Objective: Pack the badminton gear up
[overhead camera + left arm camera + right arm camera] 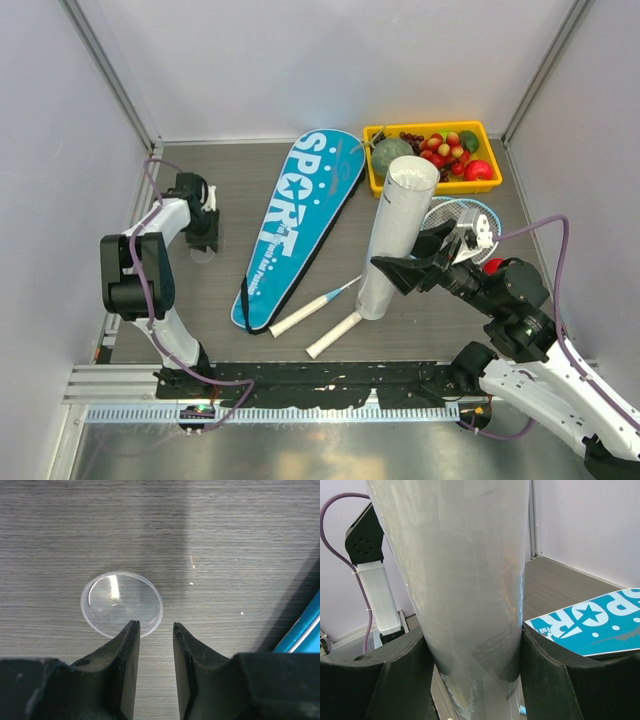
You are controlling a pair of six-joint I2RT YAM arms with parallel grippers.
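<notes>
Looking down from above, I see my right gripper [392, 272] clamped around the white tube [400, 225], which is held nearly upright well above the table [210, 300]. The two rackets [300, 317] lie with their handles below it, and the blue bag [295, 225] lies flat just left of them. My left gripper [152, 627] hangs low over the table, jaws slightly apart with nothing between them. A clear round lid [121, 602] lies just ahead, its rim partly hidden by one finger.

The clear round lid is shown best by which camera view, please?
Left wrist view: the lid lies close and almost wholly visible. Top external shows only a faint disc beneath the left gripper; right wrist misses it.
</notes>
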